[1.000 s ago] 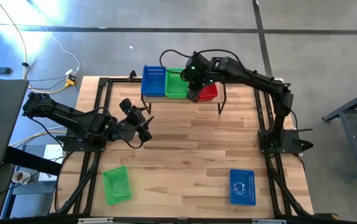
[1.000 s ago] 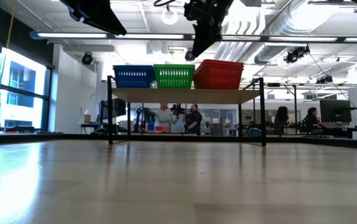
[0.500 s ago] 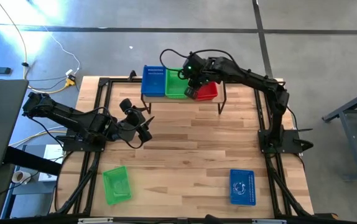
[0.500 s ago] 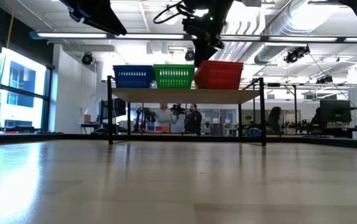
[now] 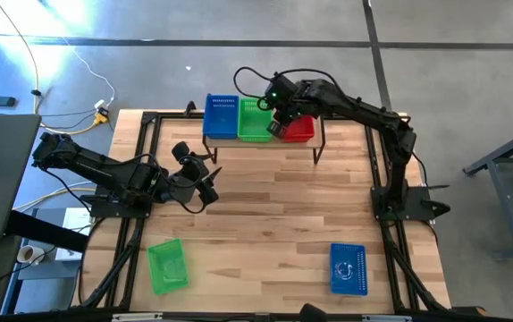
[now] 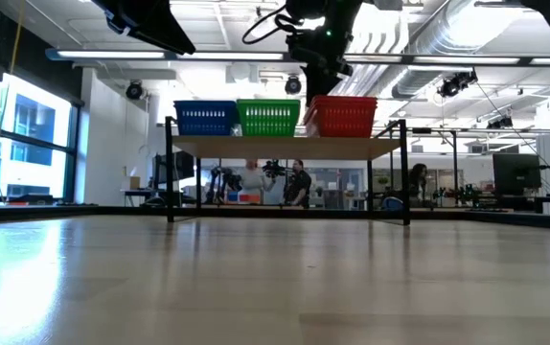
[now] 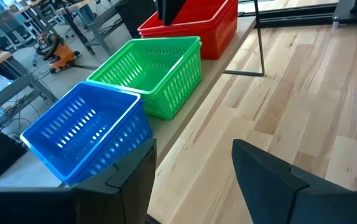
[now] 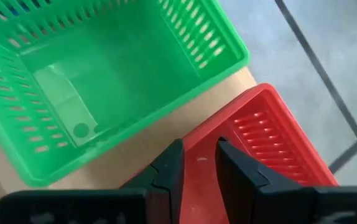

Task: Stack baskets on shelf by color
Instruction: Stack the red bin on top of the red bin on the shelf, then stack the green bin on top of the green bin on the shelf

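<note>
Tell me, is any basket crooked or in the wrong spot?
Yes. On the shelf, the red basket sits turned, unlike the blue and green ones, with the right pincer at its rim. Two baskets lie on the table.

A robotics lab or open workshop hall — exposed silver ducts [image 6: 419, 38] and long strip lights [image 6: 160, 55] run under a high ceiling, and the floor [image 5: 239, 63] is bare polished concrete. Beyond the wooden tabletop [image 5: 265, 215], people [image 6: 297, 182] sit and stand at workbenches [image 7: 17, 43] with monitors [image 6: 516, 171] — cables [image 5: 78, 63] trail across the floor.
</note>
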